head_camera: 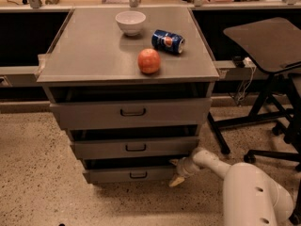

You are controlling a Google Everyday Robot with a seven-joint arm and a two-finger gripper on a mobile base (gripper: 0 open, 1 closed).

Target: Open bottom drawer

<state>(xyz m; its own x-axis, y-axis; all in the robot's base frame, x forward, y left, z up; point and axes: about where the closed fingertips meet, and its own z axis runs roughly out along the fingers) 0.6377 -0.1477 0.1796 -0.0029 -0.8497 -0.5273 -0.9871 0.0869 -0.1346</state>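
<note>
Writing on the blue can point(168, 41) cannot be read; only a round red and white mark shows, and the can lies on the cabinet top point(89, 55) near an apple point(149, 61) and a white bowl point(130, 22). The bottom drawer point(110, 175) is the lowest grey front, close to the floor. The gripper point(175, 172) is at its right end, right of the dark handle point(138, 175), fingers spread and holding nothing.
</note>
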